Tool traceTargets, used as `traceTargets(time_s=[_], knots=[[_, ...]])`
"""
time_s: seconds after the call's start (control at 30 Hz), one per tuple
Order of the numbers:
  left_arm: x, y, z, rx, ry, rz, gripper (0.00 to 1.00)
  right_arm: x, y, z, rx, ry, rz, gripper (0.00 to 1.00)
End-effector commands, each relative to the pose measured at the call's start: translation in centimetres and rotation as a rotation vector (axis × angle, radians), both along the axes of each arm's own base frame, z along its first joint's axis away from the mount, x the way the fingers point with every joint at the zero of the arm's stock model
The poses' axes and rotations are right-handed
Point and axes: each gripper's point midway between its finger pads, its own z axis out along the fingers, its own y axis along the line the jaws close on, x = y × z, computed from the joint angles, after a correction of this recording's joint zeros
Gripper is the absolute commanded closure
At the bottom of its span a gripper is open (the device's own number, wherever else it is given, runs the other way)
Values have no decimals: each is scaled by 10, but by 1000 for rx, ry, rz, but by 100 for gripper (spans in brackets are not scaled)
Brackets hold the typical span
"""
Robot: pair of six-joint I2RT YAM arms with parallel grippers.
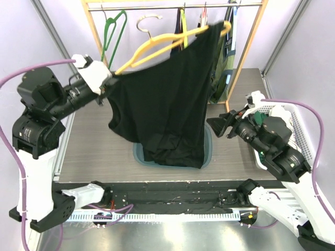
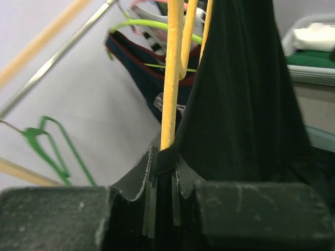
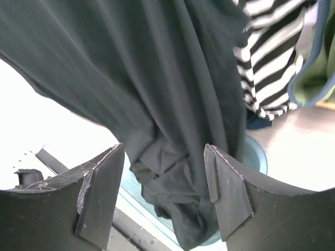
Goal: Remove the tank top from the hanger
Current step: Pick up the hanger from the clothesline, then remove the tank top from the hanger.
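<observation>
The black tank top [image 1: 167, 89] hangs on a yellow hanger [image 1: 157, 42], tilted, with its hem bunched low over a teal basin [image 1: 209, 149]. My left gripper [image 1: 107, 81] is at the hanger's lower left end. In the left wrist view the gripper [image 2: 166, 172] is shut on the tank top's black strap [image 2: 167, 159], with the yellow hanger arm [image 2: 170, 78] rising just above the jaws. My right gripper [image 1: 215, 125] is open beside the tank top's right edge. In the right wrist view the gripper [image 3: 163, 183] has the dark fabric [image 3: 157, 78] hanging just beyond its spread jaws.
A wooden-framed clothes rack [image 1: 251, 47] stands at the back with a green hanger [image 1: 112, 31] and several other garments [image 1: 220, 63], one striped [image 3: 267, 57]. A white basket [image 1: 293, 123] sits at the right.
</observation>
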Motion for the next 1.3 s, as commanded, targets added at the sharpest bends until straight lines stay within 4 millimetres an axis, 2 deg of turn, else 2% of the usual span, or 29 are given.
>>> traceTargets(time_s=[0.0, 0.07, 0.1, 0.17, 0.2, 0.23, 0.37, 0.47, 0.67, 0.93, 1.13, 1.27], knots=[[-21, -16, -21, -75, 130, -109, 100, -11, -8, 46, 32, -128, 11, 29], [-25, -17, -34, -83, 176, -117, 100, -13, -7, 50, 36, -133, 18, 29], [-24, -21, -51, -73, 227, -131, 100, -14, -6, 54, 38, -139, 26, 29], [-31, -25, -63, -78, 270, -156, 100, -18, -3, 58, 49, -139, 54, 29], [-29, -28, -78, -70, 320, -161, 100, -20, -1, 62, 59, -148, 66, 29], [-33, -31, -84, -70, 348, -179, 100, -22, 1, 64, 64, -150, 81, 29], [-42, -41, -116, -55, 480, -235, 100, -21, 5, 66, 70, -167, 101, 29], [-42, -46, -141, -35, 551, -244, 100, -18, 10, 64, 71, -161, 115, 29], [-47, -46, -155, 11, 579, -262, 100, -10, 15, 59, 99, -145, 103, 29], [-51, -41, -164, 49, 571, -257, 100, 11, 3, 18, 74, -66, -24, 29], [-59, -37, -171, 79, 575, -269, 100, 18, -9, 21, 101, -106, -104, 28], [-61, -33, -179, 100, 573, -260, 100, 18, -12, 34, 127, -135, -122, 30]])
